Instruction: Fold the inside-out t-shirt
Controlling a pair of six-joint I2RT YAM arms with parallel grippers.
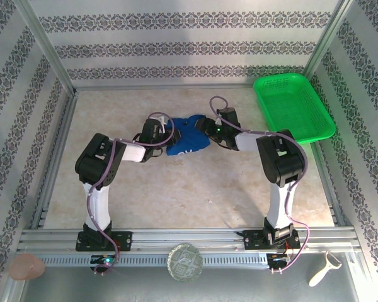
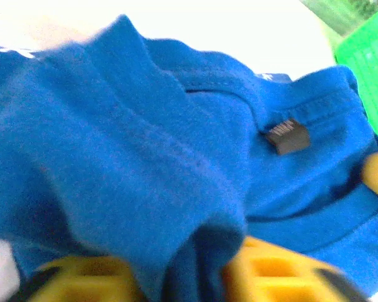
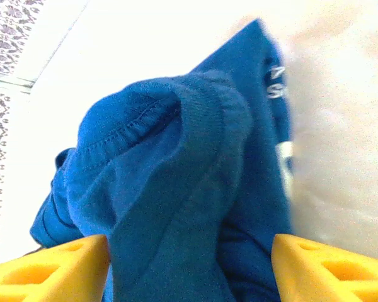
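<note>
The inside-out t-shirt (image 1: 186, 141) is a royal-blue bunched heap at the middle of the table, with white print near its front edge. My left gripper (image 1: 166, 135) is at its left side and my right gripper (image 1: 208, 128) at its right side. In the left wrist view the t-shirt (image 2: 145, 145) shows a dark label (image 2: 288, 136). A fold of it hangs between the parted yellow fingers of the left gripper (image 2: 183, 277). In the right wrist view the t-shirt (image 3: 176, 176) lies between the right gripper's (image 3: 189, 270) widely spread fingers, which appear to touch the cloth on both sides.
A green mesh basket (image 1: 293, 107) stands at the back right, close to the right arm. The table is walled on three sides. On the near rail lie a peeler (image 1: 324, 267), a round glass object (image 1: 185, 262) and a pinkish lump (image 1: 26, 267).
</note>
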